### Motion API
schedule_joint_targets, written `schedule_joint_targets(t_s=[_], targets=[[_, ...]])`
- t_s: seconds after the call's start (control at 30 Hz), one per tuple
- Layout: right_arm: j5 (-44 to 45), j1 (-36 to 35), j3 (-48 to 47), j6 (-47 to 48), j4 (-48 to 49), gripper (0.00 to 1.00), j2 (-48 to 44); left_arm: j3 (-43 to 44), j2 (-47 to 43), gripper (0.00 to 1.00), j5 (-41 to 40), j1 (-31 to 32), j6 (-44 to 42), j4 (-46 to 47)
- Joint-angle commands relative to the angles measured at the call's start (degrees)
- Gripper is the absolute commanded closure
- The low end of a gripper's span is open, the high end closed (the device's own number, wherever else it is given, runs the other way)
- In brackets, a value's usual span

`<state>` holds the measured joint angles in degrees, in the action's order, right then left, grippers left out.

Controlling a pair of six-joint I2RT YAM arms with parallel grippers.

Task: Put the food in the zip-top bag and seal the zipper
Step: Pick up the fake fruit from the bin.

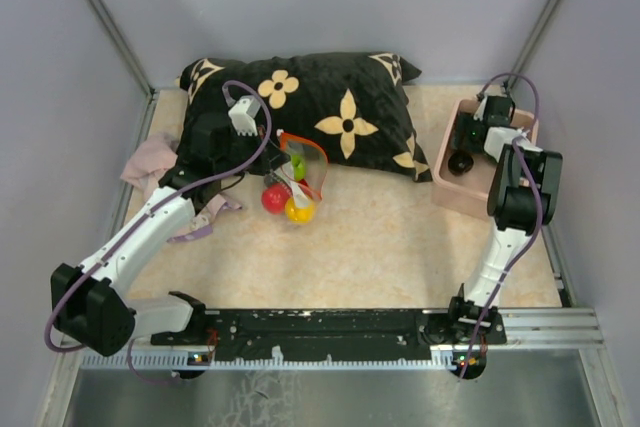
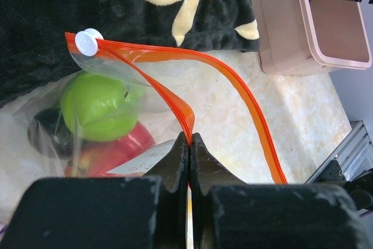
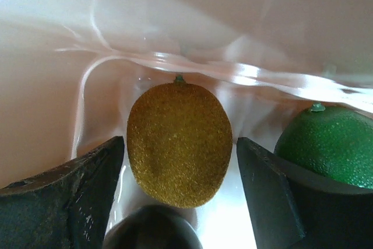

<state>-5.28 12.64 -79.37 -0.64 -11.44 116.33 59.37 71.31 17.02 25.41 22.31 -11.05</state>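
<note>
Top external view: a black flowered pillow (image 1: 320, 112) lies at the back of the counter (image 1: 380, 247). Against the pillow's near edge sits the zip-top bag (image 1: 300, 162), its mouth gaping, with red, yellow and green food (image 1: 276, 198) showing through the clear film. The left pincer (image 2: 190, 138) is pressed together on one lip of the zipper (image 2: 233, 80); the other lip arches free. Off the pillow's right end stands a pink bin (image 1: 445, 182). The right pincer (image 3: 179, 144) is spread inside it, with a brown-gold fruit (image 3: 178, 167) between its jaws and a green fruit (image 3: 326, 144) alongside. The fruit looks light, hard and grainy, so it is best gripped across its narrow middle. The bag film is limp; the stiffer zipper strip gives the surest hold.
</note>
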Motion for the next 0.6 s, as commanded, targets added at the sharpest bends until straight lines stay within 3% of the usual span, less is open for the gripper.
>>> schedule_joint_targets(t_s=[0.0, 0.27, 0.57], targets=[[0.6, 0.6, -2.2, -1.6, 6.4, 0.22, 1.1, 1.4, -0.2, 1.00, 0.6, 0.1, 0.2, 1.5], [1.4, 0.6, -2.3, -3.3, 10.9, 0.27, 2.1, 0.7, -0.2, 1.00, 0.3, 0.2, 0.6, 1.7], [2.2, 0.7, 0.4, -2.8, 10.7, 0.54, -3.0, 0.7, -0.4, 1.00, 0.3, 0.1, 0.8, 1.8]])
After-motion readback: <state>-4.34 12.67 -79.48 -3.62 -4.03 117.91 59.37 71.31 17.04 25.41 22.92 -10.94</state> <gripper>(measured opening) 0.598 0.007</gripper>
